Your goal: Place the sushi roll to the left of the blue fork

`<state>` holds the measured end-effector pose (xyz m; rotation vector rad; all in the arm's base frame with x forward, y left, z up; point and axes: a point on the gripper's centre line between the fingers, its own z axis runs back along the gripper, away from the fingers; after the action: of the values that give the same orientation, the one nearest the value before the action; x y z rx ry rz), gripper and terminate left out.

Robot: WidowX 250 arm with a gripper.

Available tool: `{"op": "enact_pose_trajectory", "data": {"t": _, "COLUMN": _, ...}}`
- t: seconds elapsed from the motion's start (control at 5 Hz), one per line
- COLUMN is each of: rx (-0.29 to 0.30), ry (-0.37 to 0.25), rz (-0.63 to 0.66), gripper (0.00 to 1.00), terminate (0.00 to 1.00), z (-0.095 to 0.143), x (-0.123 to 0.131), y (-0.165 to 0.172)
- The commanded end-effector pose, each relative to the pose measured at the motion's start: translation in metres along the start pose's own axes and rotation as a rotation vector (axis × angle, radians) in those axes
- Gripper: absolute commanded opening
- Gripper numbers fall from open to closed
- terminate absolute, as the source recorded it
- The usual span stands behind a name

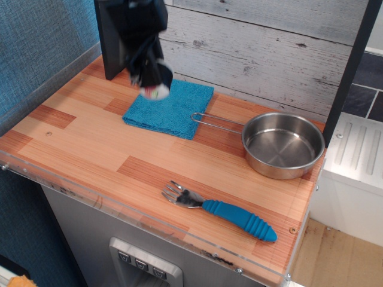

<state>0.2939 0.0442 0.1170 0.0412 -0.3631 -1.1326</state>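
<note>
The black pincer (153, 81) hangs in the air at the far left of the scene, blurred, with its jaws closed around the small sushi roll (157, 91), a short cylinder in a black wrap whose white end with a pink and green centre peeps out below the fingertips. The roll is lifted clear of everything beneath it and sits, in this view, over the far left corner of the flat square blue cloth (170, 108). The arm above the pincer is dark and smeared, running up out of the top edge in front of a black upright post (111, 45).

The cloth lies flat on the striped wooden surface (90, 140), near the whitewashed plank wall (263, 48) at the back. Just to its right, the thin wire handle of a round shiny steel pan (282, 145) reaches to the cloth's right edge; whether it touches the cloth I cannot tell. The pan's bowl sits well to the right.

The blue fork (221, 211), with a silver metal head and a thick ribbed bright-blue plastic handle, lies at the near edge of the surface, its tines pointing left and its handle angled toward the near right corner. It is well apart from the held roll, with bare wood between it and the cloth.
</note>
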Motion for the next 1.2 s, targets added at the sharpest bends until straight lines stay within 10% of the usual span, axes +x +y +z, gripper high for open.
{"op": "enact_pose_trajectory", "data": {"t": 0.0, "rx": -0.056, "ry": 0.045, "rz": -0.028, "gripper": 0.00, "terminate": 0.00, "z": -0.015, "x": -0.026, "y": -0.037}}
{"op": "enact_pose_trajectory", "data": {"t": 0.8, "rx": -0.113, "ry": 0.163, "rz": -0.025, "gripper": 0.00, "terminate": 0.00, "z": -0.053, "x": -0.046, "y": -0.056}}
{"op": "enact_pose_trajectory", "data": {"t": 1.0, "rx": -0.139, "ry": 0.178, "rz": -0.014, "gripper": 1.00, "terminate": 0.00, "z": -0.051, "x": -0.045, "y": -0.055}}
